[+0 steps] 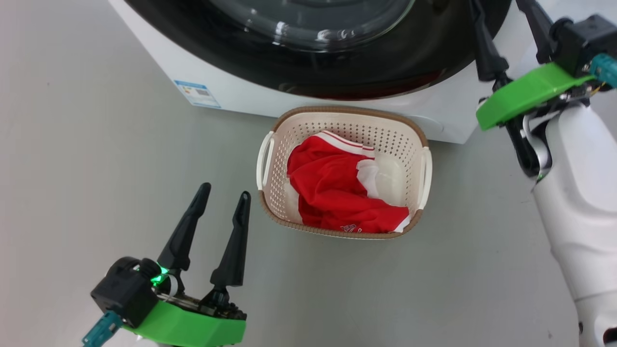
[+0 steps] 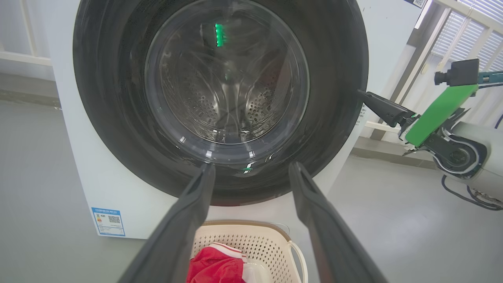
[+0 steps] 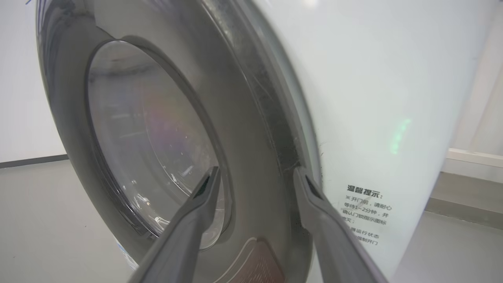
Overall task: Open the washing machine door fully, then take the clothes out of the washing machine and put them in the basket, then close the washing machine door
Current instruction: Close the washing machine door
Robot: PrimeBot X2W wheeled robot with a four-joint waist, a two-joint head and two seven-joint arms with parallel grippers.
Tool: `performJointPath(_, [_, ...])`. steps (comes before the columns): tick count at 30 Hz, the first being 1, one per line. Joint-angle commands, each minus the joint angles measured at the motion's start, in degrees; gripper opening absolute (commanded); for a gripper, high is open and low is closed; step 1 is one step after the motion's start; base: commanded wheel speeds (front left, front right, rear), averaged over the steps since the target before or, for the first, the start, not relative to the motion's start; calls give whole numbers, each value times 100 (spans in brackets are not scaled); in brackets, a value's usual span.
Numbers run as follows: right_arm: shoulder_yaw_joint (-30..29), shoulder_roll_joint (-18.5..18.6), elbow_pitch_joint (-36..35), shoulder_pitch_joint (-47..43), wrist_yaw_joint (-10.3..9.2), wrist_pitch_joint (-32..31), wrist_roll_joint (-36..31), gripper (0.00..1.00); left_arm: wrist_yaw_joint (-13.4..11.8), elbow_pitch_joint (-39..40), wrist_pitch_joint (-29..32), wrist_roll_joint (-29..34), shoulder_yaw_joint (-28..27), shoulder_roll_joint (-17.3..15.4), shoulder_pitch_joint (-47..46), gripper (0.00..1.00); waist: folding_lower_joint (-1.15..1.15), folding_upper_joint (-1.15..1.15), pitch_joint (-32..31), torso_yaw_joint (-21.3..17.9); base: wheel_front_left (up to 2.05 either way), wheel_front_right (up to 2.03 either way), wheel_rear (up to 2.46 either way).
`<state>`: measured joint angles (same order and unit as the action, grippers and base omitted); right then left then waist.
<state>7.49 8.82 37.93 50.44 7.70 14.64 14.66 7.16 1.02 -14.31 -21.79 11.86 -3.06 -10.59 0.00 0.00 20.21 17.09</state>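
The washing machine door (image 1: 385, 62) lies flat against the white washing machine (image 1: 159, 53), its black rim (image 2: 110, 98) flush with the front. Through its glass the steel drum (image 2: 226, 106) shows. My right gripper (image 1: 501, 9) is open at the door's right edge; in the right wrist view (image 3: 256, 171) one finger stands before the door face (image 3: 251, 118) and the other at the seam with the machine front (image 3: 373, 98). Red clothes (image 1: 337, 188) lie in the basket (image 1: 347, 112) on the floor below the door. My left gripper (image 1: 225, 190) is open, holding nothing, left of the basket.
Grey floor (image 1: 72, 168) surrounds the basket. A blue sticker (image 1: 196, 93) marks the machine's lower corner. In the left wrist view the right arm (image 2: 452, 149) reaches in from the right, with a window and white railing (image 2: 463, 35) behind it.
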Motion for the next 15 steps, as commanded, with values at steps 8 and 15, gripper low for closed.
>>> performJointPath(8, [121, -205, -662, -975, -21, 36, 16, 100, 33, 87, -69, 27, -347, -58, 16, 100, 0, 0, -372, -458, 0, 0, 0])
performJointPath(15, [74, -197, -1005, -1561, -21, 36, -10, 100, 33, 21, -69, -46, -435, -34, 73, 100, 0, 0, -678, -792, 0, 0, 0])
